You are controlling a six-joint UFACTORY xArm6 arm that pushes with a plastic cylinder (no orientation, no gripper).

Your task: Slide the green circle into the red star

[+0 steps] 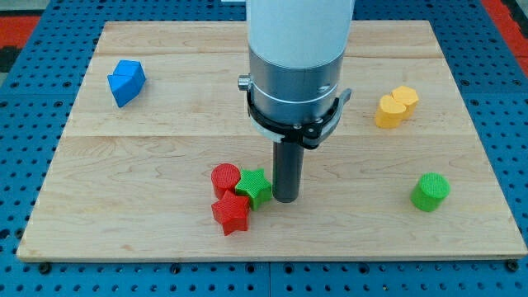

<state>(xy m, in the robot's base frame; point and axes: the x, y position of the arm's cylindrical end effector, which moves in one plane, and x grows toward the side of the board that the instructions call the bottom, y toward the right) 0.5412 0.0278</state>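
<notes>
My tip [285,198], a bare rod with no end effector jaws to open or close, touches the green star [255,186] beside the red star [231,214] near the table [148,157]'s bottom edge; it should circle beyond the green circle [430,191] by the right edge and push leftward.

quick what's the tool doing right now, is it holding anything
Tool: a plain rod, nothing to open or close, holding nothing. My tip sits right beside the green star, on its right in the view, far from the green circle.
</notes>
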